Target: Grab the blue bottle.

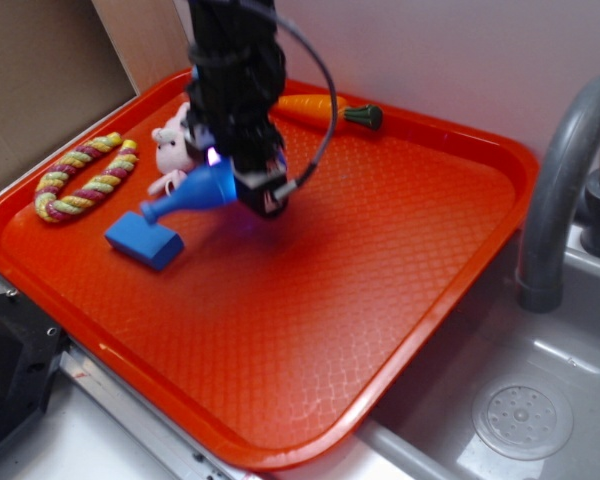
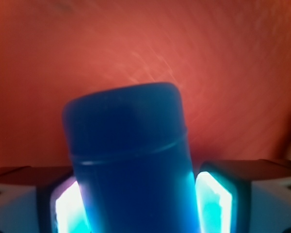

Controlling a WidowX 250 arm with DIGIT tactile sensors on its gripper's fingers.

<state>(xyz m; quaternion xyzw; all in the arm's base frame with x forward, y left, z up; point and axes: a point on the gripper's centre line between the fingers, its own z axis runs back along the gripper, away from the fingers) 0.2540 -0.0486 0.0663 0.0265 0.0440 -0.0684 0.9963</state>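
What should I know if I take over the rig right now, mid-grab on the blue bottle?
Claw: shut on the blue bottle; the wrist view shows a finger pad on each side of its body.
Bottle: held on its side, neck pointing toward the blue block; seems lifted off the red tray, though that's hard to confirm.
Done: the grab.
Left: probably just keep the grip and confirm the lift.
Nearby: rope ring, plush toy, carrot.

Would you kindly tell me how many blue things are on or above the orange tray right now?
2. The blue bottle is held in the gripper, its jaws closed on the body, neck pointing left. The flat blue block lies on the tray just below it. The arm may hide more.
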